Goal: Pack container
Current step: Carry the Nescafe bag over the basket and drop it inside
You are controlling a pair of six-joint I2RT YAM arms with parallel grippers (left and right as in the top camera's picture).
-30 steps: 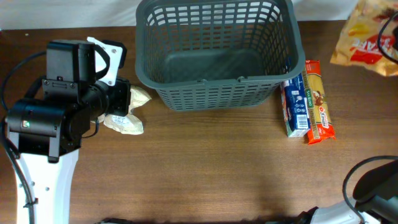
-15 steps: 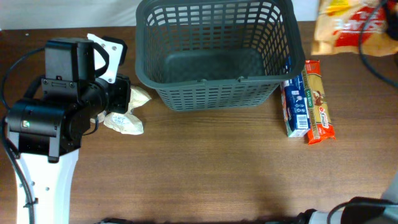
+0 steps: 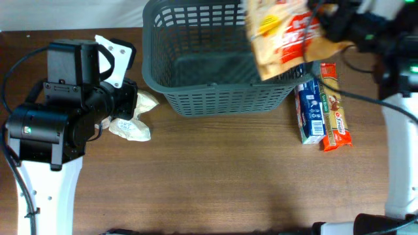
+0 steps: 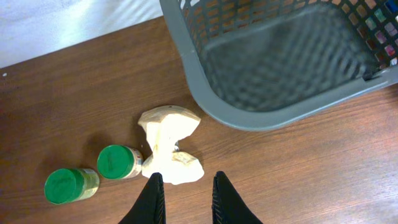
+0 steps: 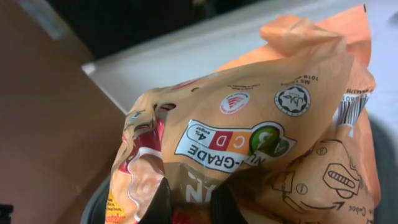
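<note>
Loading step: the right jaws clamp a snack bag (image 3: 284, 32) above the basket (image 3: 215, 98) at far centre. Next, I'd judge, lower and let go. Left jaws are nearly shut and empty.

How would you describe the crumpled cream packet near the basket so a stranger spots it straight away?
Find the large dark grey plastic lattice basket. Just off its front left corner lies a crumpled cream packet. Unlike the two green-lidded jars beside it, it is pale, soft and shapeless.
</note>
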